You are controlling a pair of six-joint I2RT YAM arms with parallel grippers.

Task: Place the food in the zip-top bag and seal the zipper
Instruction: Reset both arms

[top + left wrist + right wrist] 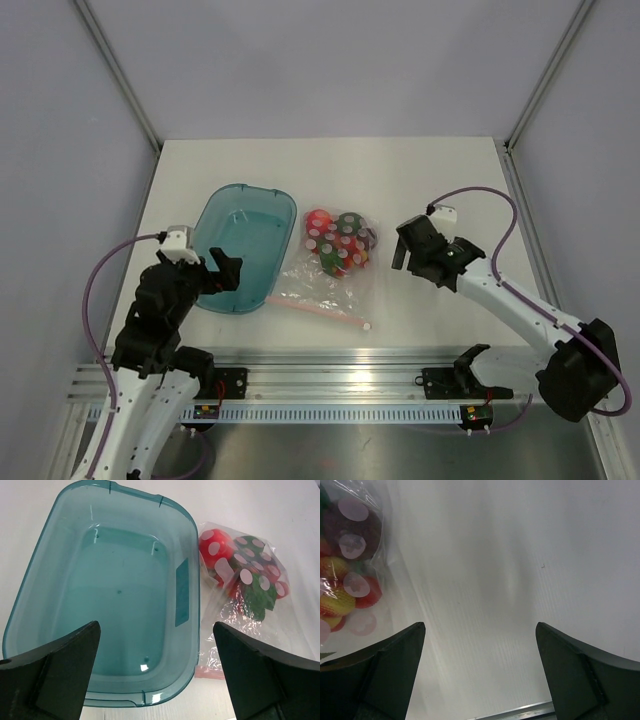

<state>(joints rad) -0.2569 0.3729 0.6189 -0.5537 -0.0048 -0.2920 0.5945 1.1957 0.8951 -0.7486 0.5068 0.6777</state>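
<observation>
The food (338, 243), red, green and orange toy pieces, lies bunched inside the clear zip-top bag (325, 285) with pale dots at the table's middle. It also shows in the left wrist view (243, 569) and in the right wrist view (347, 580). The zipper (318, 310), a pinkish strip, lies along the bag's near edge; a short piece shows in the left wrist view (210, 672). My left gripper (217, 272) is open and empty over the near end of the teal tray. My right gripper (408, 250) is open and empty, just right of the bag.
A teal translucent tray (216, 222) with nothing in it lies left of the bag, touching its edge; it fills the left wrist view (187, 587). A metal rail (340, 383) runs along the table's near edge. Grey walls close in the back and sides.
</observation>
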